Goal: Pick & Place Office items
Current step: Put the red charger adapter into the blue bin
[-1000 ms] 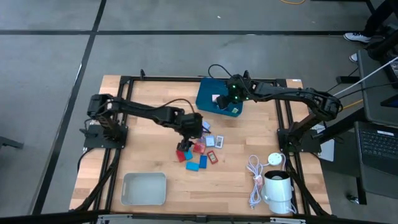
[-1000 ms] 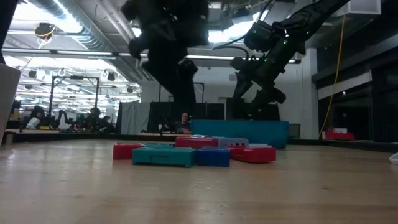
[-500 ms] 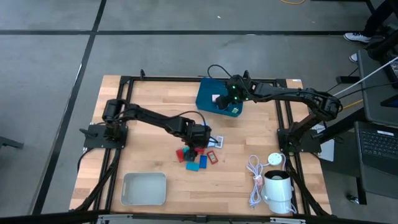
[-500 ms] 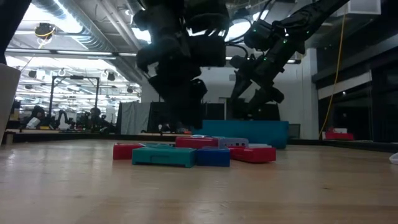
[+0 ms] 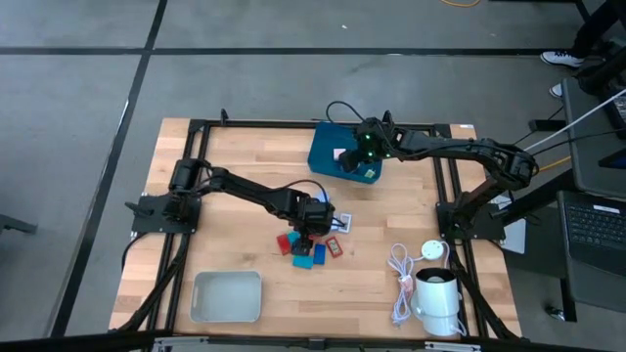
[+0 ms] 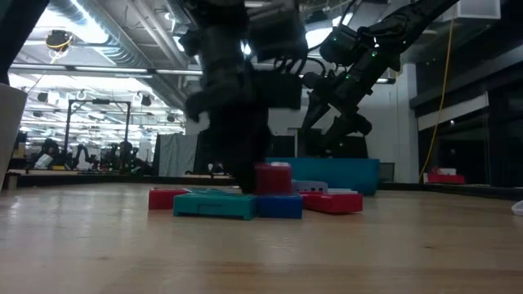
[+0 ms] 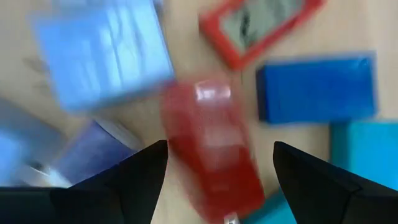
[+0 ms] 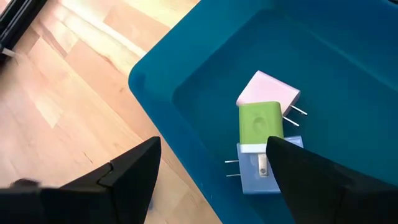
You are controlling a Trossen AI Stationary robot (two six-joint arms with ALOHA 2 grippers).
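Left gripper (image 5: 309, 228) is down over the cluster of office items (image 5: 311, 246) at table centre, fingers spread wide. In the left wrist view a red piece (image 7: 211, 146) lies in the gap between the two fingertips, not visibly clamped; a dark blue piece (image 7: 317, 88), a red-framed piece (image 7: 261, 25), a teal piece (image 7: 364, 149) and a light blue piece (image 7: 102, 53) lie just beyond and beside it. Low view shows the red piece (image 6: 272, 178) sitting up on the pile beside the gripper's dark body, above a teal piece (image 6: 214, 203) and a blue one (image 6: 279, 206), with more red pieces (image 6: 333, 201) to the right.

Right gripper (image 5: 363, 156) hangs over the teal bin (image 5: 323, 156) at the table's far edge, jaws wide apart, nothing between them. Inside the bin (image 8: 186, 81): a green plug-type piece (image 8: 260, 127), a pink-white one (image 8: 268, 92) and a pale blue one (image 8: 266, 167), touching each other.

A white tray (image 5: 227, 295) sits at the near left; a coiled white cable (image 5: 400, 279) and a white cylinder (image 5: 437, 298) sit at the near right.
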